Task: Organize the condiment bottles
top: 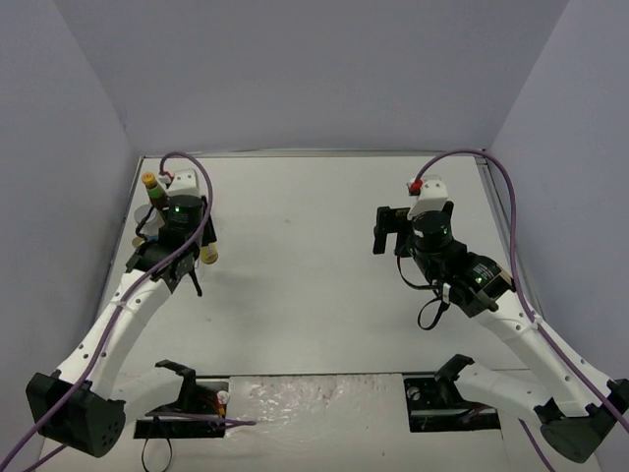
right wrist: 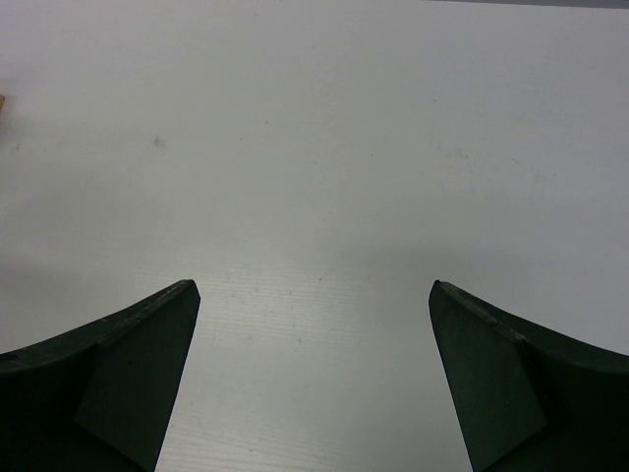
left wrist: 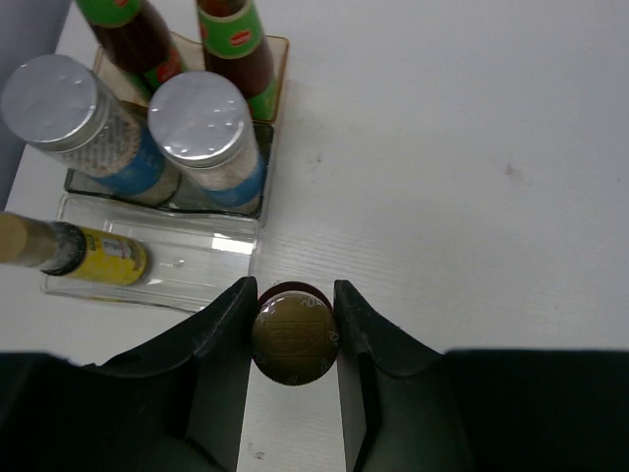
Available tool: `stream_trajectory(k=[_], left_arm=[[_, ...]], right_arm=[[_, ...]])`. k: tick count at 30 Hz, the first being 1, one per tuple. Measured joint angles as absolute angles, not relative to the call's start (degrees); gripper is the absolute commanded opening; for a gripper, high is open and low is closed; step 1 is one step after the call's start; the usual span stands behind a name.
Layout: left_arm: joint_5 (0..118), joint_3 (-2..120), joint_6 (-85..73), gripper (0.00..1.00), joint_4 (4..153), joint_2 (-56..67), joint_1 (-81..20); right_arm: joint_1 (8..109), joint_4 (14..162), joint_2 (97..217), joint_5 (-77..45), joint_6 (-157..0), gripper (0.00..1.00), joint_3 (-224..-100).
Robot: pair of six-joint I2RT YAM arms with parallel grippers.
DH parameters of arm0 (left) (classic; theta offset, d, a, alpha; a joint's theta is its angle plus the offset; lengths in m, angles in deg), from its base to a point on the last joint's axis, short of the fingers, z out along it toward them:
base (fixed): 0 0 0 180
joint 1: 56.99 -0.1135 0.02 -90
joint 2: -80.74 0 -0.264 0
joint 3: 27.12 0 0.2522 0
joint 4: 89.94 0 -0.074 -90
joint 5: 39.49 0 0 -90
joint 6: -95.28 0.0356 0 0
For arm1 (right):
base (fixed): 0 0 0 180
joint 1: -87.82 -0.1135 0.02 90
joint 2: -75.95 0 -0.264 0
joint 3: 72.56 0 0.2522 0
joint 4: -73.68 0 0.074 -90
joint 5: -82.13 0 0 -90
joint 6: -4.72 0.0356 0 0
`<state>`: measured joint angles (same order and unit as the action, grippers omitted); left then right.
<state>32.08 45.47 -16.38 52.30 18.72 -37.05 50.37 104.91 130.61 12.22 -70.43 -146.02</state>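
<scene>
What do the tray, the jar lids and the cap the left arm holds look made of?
Tray: clear glossy plastic, probably; see-through with sharp highlights, amber-tinted back section. Jar lids: silver, dull speckled sheen; metal or metallised plastic, can't tell. Cap in the left gripper: brown, shiny, embossed top; likely moulded plastic.

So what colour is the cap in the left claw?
Brown cap, clamped in the left claw; clearest in the left wrist view.
</scene>
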Motion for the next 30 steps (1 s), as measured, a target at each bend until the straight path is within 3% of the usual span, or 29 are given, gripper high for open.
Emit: stream_trajectory(k=[11,25,30], left_arm=[[36.3,44.8,-15.17,0.0,54.44,18.71,-54.26],[40.83,36.58,-14.34,0.0,62.45,14.38,-56.44],[42.24,34.39,-14.27,0.09,65.01,12.46,-56.44]], right_arm=[[50.39,104.9,130.73,11.25,-70.36,1.0,-146.02],[50.39,104.91,130.69,11.16,-70.36,1.0,-145.98],[50.39,104.87,130.69,11.16,-70.36,1.0,-145.76]])
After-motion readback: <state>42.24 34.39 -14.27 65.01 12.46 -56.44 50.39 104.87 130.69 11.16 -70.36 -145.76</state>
